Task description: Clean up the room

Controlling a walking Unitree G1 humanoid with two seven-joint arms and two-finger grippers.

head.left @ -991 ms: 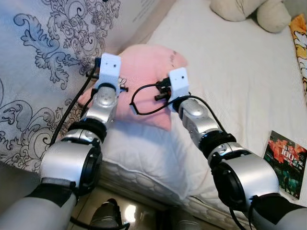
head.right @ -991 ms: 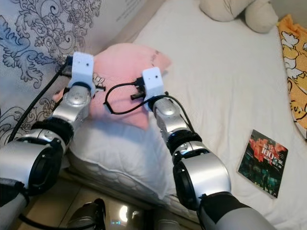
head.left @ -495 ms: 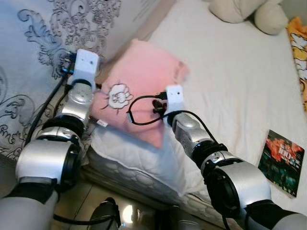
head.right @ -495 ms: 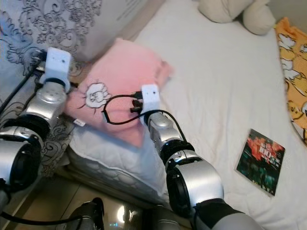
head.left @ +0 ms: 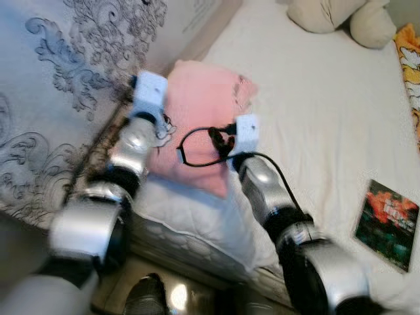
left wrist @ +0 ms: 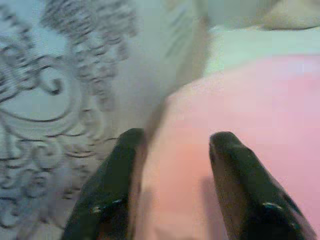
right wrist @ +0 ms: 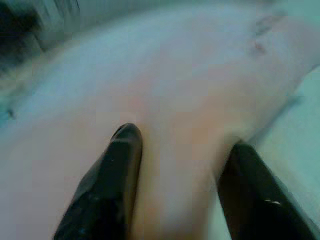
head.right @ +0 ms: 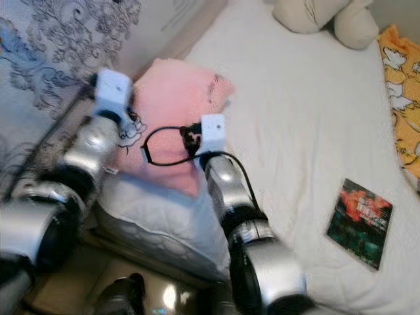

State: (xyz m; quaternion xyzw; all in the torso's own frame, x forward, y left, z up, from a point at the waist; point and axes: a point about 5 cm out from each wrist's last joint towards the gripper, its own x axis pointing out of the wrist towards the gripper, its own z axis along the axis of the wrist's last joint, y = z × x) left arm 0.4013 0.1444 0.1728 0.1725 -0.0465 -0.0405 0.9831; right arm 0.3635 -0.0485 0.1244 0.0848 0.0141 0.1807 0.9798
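Two grippers, left (left wrist: 172, 145) and right (right wrist: 182, 145), spread around pink pillow (head.left: 197, 111) on white bed (head.left: 315, 118).

Pink pillow (head.left: 197, 111): soft matt fleecy cloth. Bed (head.left: 315, 118) sheet: white matt cloth, quilted edge. Book (head.left: 387, 223): glossy paper cover. Gripper fingers (left wrist: 240, 185): smooth black plastic w/ slight sheen. Floor (head.left: 177, 295): glossy, reflective.

Even, soft indoor light, bright on the white bed (head.left: 328, 118); head views motion-blurred, worst on the arms nearest the camera. Small glare spot on the floor (head.left: 177, 296) below the bed edge. Both wrist views soft and smeared, right one with a bluish cast
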